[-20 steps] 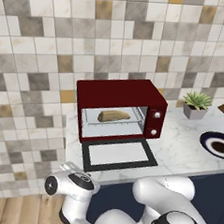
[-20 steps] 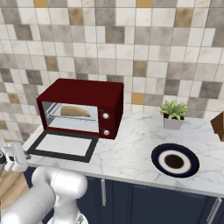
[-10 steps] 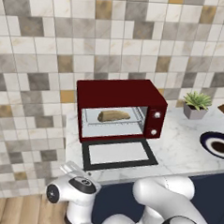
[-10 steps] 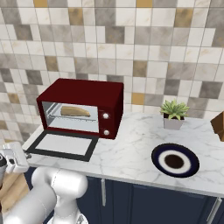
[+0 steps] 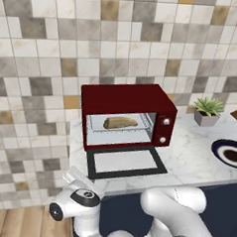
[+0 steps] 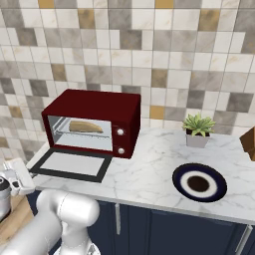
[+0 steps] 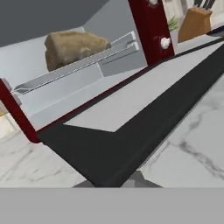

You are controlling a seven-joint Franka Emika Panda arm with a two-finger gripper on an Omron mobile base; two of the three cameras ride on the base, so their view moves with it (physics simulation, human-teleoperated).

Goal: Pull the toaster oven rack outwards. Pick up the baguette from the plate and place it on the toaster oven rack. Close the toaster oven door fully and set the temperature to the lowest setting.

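The tool (image 6: 15, 177) hangs low off the table's (image 6: 149, 174) front left corner; whether its fingers are together or apart cannot be told. Just beyond lies one toaster oven door (image 5: 125, 162), folded down flat. Behind it stands one toaster oven (image 5: 128, 113) with two knobs (image 5: 164, 130). Inside, one baguette (image 5: 120, 122) rests on the rack (image 7: 83, 61). One plate (image 6: 199, 182) sits well apart to the right, with one potted plant (image 6: 197, 129) behind it.

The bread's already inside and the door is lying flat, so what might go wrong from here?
Two risks, I think. The toaster oven door lies flat on the counter, with its front edge near the counter's edge, so the gripper, low at that edge, may slip off it while lifting. The baguette sits on the toaster oven rack; if the rack sticks out, the door may not shut fully.
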